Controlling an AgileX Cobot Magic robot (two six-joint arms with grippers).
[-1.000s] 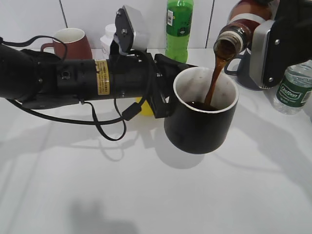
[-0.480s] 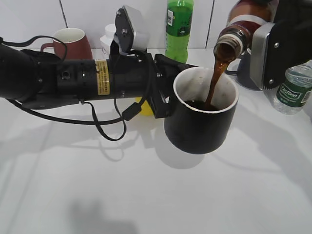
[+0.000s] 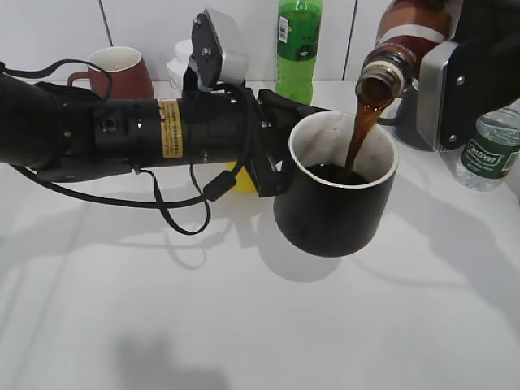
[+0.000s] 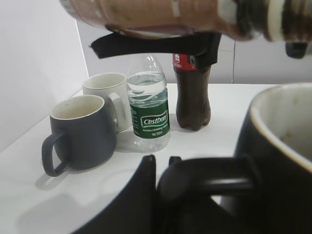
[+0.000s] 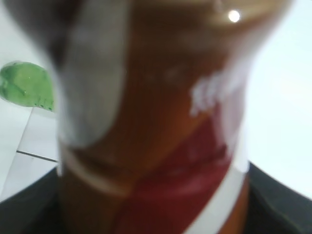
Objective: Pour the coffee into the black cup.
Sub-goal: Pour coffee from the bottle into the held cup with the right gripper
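The black cup point(image 3: 329, 213) is gripped by its loop handle point(image 4: 214, 179) in my left gripper point(image 3: 275, 166), which is shut on that handle; whether the cup's base touches the table I cannot tell. Above its right rim the brown coffee bottle point(image 3: 400, 45) tilts mouth down. A dark stream of coffee point(image 3: 357, 134) falls into the cup, where coffee has pooled. My right gripper point(image 3: 459, 77) is shut on the bottle's body. In the right wrist view the blurred bottle fills the middle of the frame and hides only part of the fingers. From the left wrist view the cup's rim point(image 4: 273, 122) shows at the right and the bottle point(image 4: 165, 17) crosses the top.
A maroon mug point(image 3: 118, 71), a white bottle point(image 3: 182, 58) and a green soda bottle point(image 3: 298, 45) stand at the back. A yellow cup point(image 3: 242, 179) sits behind my left arm. A water bottle point(image 3: 490, 150), grey mug point(image 4: 80, 134), white mug point(image 4: 108, 95) and cola bottle point(image 4: 192, 95) crowd the right.
The bottle's mouth has shifted slightly and the stream keeps flowing; the coffee in the cup has risen a little. My left arm and the cup have not moved.
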